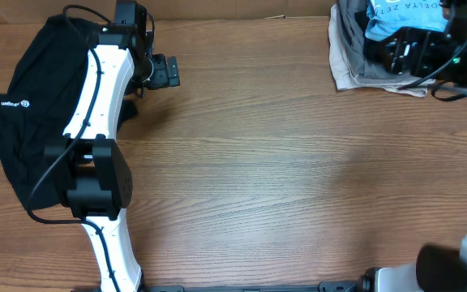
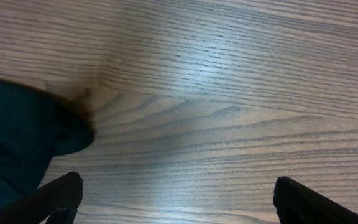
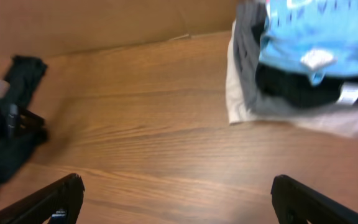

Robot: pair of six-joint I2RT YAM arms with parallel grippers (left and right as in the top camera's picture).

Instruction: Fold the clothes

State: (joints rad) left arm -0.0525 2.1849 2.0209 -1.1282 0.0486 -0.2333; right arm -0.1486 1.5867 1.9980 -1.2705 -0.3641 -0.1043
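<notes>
A black top [image 1: 23,122] with a small white logo lies spread at the table's left side, partly under my left arm. Its edge shows as dark cloth [image 2: 17,143] at the left of the left wrist view. My left gripper [image 1: 167,71] [image 2: 176,199] is open over bare wood just right of that top, holding nothing. At the far right corner a light blue T-shirt [image 1: 396,16] [image 3: 322,37] with white print tops a pile of clothes. My right gripper [image 1: 392,50] [image 3: 176,196] hangs open by that pile, its jaws wide apart and empty.
Under the blue shirt the pile holds a black garment [image 3: 297,87] and grey and whitish ones [image 1: 351,61]. A brown wall [image 3: 104,25] runs along the table's far edge. The left arm's white links [image 1: 96,89] cross the black top.
</notes>
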